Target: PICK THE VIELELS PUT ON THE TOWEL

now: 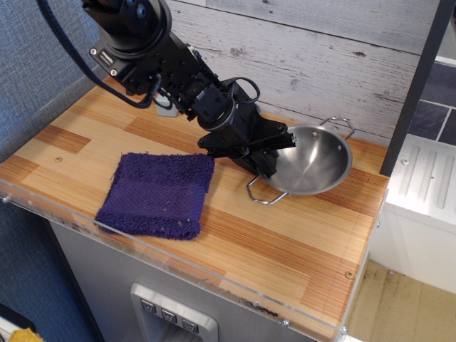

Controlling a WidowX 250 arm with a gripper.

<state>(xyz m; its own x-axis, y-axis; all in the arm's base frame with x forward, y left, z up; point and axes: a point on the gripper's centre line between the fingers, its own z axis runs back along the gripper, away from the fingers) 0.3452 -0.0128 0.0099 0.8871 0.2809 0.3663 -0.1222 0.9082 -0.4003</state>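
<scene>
Two wire loop handles stick out from the vielels (312,161), a round bowl of shiny stainless steel with a smooth, mirror-like inside. One handle points toward the front-left and the other toward the back-right, so its long axis runs diagonally across the wooden counter (285,242). The bowl is tilted, with its opening turned up and a little toward the camera. It is at the right back part of the counter, near the pale plank wall (342,57). The black gripper (274,151) is at the left rim of the bowl and is closed on that rim, one finger inside and one outside. The towel (155,194) is a square of dark purple-blue terry cloth, fuzzy at the edges, lying flat to the left of the bowl and not touching it.
</scene>
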